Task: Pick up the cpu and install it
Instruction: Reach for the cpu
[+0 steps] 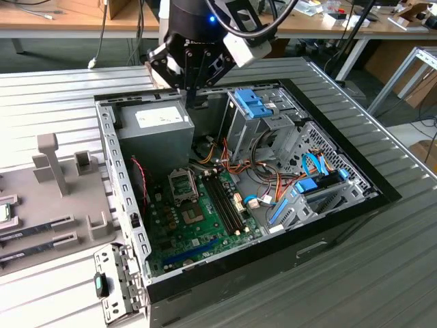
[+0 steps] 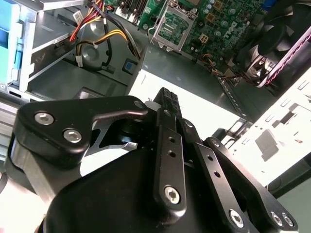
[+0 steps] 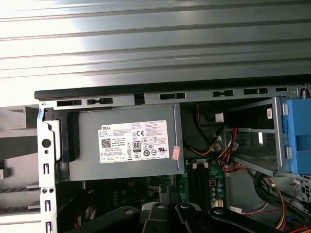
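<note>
A small flat silvery chip with a green rim, the cpu (image 1: 4,212), lies on the grey fixture at the exterior view's left edge, partly cut off by the frame. My gripper (image 1: 193,102) hangs far from it, over the open computer case above the grey power supply box (image 1: 153,126). In the second wrist view the gripper (image 2: 167,94) has its black fingers pressed together with nothing between them. The metal-framed socket (image 1: 184,184) on the green motherboard stands with its bracket lifted, also seen as the socket (image 2: 172,24) beyond the fingertips.
The case (image 1: 355,205) holds blue drive brackets (image 1: 252,106), bundled coloured cables (image 1: 273,181) and memory slots (image 1: 225,198). The grey fixture (image 1: 58,205) with upright posts stands on the ribbed table at the exterior view's left. The power supply's label (image 3: 133,141) faces the first wrist view.
</note>
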Controlling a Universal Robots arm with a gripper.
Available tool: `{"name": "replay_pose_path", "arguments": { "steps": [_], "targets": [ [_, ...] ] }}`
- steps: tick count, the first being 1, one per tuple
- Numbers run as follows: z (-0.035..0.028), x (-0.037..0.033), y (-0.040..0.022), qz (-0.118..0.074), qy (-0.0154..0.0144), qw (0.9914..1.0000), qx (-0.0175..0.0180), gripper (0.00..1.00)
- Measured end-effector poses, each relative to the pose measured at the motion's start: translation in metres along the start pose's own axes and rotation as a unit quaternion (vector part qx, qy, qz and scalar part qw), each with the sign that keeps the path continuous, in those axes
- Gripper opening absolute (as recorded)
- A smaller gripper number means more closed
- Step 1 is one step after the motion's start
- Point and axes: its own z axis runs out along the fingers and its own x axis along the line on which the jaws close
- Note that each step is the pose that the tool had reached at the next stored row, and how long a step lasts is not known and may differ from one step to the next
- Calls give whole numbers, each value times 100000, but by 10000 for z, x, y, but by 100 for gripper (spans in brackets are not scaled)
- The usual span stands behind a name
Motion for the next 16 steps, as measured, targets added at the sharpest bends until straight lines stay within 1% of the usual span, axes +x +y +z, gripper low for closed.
{"name": "replay_pose_path", "arguments": {
  "steps": [16],
  "targets": [
    [-1, 58, -4, -5, -2, 100000, -2, 11]
  ]
}}
